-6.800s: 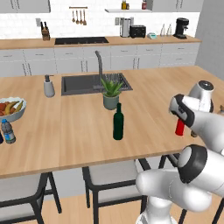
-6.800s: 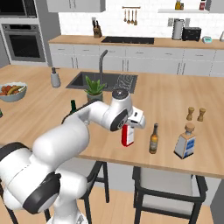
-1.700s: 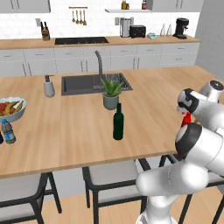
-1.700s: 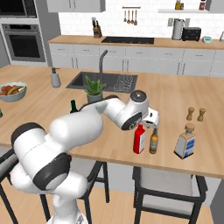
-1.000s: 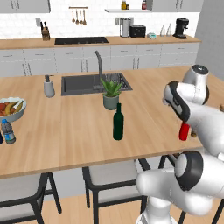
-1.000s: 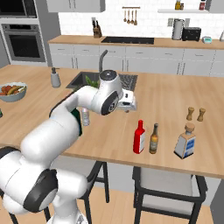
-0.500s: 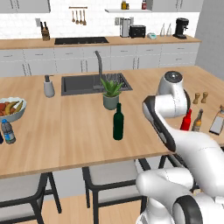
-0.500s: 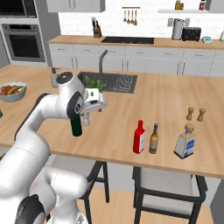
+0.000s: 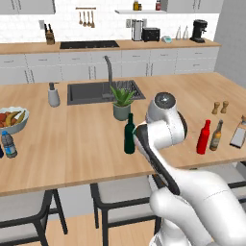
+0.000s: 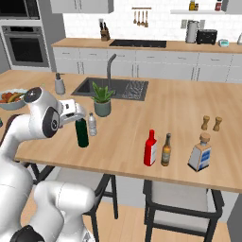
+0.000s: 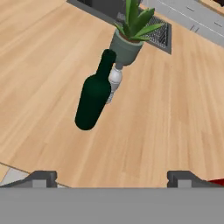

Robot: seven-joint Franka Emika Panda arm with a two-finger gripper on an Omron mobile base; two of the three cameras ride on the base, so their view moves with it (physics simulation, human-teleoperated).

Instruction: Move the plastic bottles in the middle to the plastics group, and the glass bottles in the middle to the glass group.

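The tall dark green wine bottle (image 10: 82, 133) (image 9: 129, 137) (image 11: 93, 99) stands in the middle of the island. Just behind it is the small clear water bottle (image 10: 92, 125) (image 11: 113, 81), in front of a potted plant (image 10: 101, 100). My gripper (image 10: 78, 115) (image 11: 112, 178) hovers open beside and above the green bottle's neck, with nothing between its fingertips (image 11: 41, 178). The red bottle (image 10: 151, 148) (image 9: 203, 137) stands upright next to the slim brown bottle (image 10: 166, 150) (image 9: 216, 136), with the flat pale grey bottle (image 10: 200, 152) (image 9: 238, 134) further right. At the left edge is the blue-label bottle (image 9: 8, 144).
A fruit bowl (image 9: 12, 120) sits near the blue-label bottle. Two wooden shakers (image 10: 211, 123) stand behind the glass group. The sink (image 10: 113, 88) and a soap dispenser (image 9: 53, 94) lie behind the plant. Stools stand under the island's front edge.
The arm has swung left from the red bottle, which stays beside the brown bottle, to the green bottle in the middle. The gripper has opened.
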